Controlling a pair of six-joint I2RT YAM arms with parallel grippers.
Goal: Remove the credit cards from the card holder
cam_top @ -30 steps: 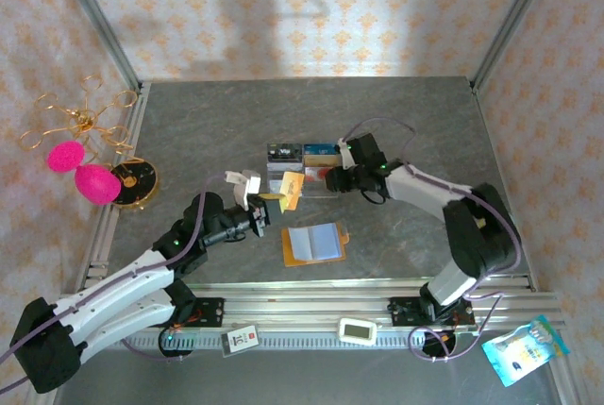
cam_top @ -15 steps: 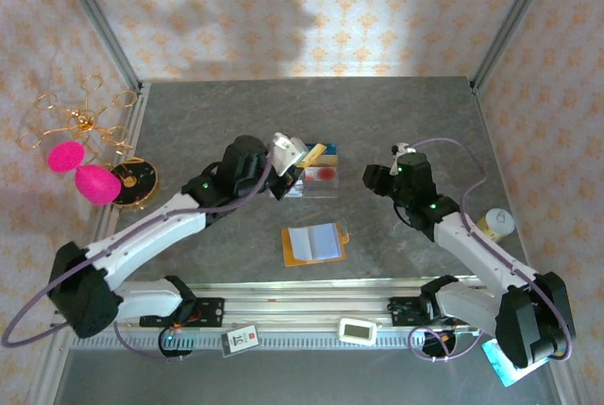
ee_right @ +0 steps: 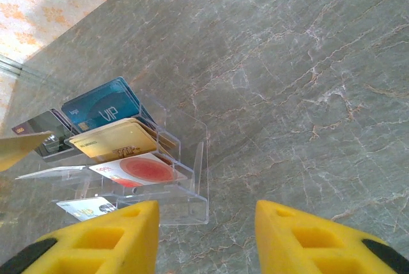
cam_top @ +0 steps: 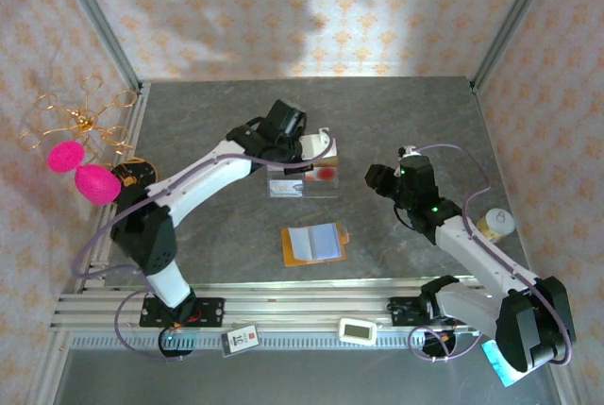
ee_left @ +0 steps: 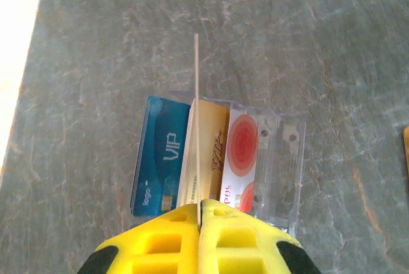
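Left gripper (ee_left: 199, 205) is clamped tight on one thin card (ee_left: 196, 121). The left wrist view sees that card edge-on, as a pale line running straight out from between the yellow fingers (ee_left: 160, 242). It hangs over the clear tray (ee_left: 284, 159), roughly in line with the slot that has the gold card (ee_left: 208, 152). Can't tell whether its lower edge touches anything in the tray.

Other cards in the tray lean in their slots:
- a blue VIP card (ee_left: 160, 156) on one side of the gold one
- a white card with a red circle (ee_left: 243, 152) on the other side
- a dark card (ee_right: 41, 135) at the far left of the right wrist view

Right gripper (ee_right: 208, 213) has its jaws apart with nothing between them. It hovers above the grey stone table (cam_top: 406, 122), to the right of the tray and not touching it.

Card holder (cam_top: 314, 244) is an orange wallet lying open and flat on the table, pale blue inside facing up. It sits on the near side of the tray, between the two arms and clear of both grippers. Too small to tell whether any cards are in it.

Off to the left are two pink objects (cam_top: 80, 169) and a gold wire flower (cam_top: 80, 120). A small white display (cam_top: 359, 330) sits on the front rail.
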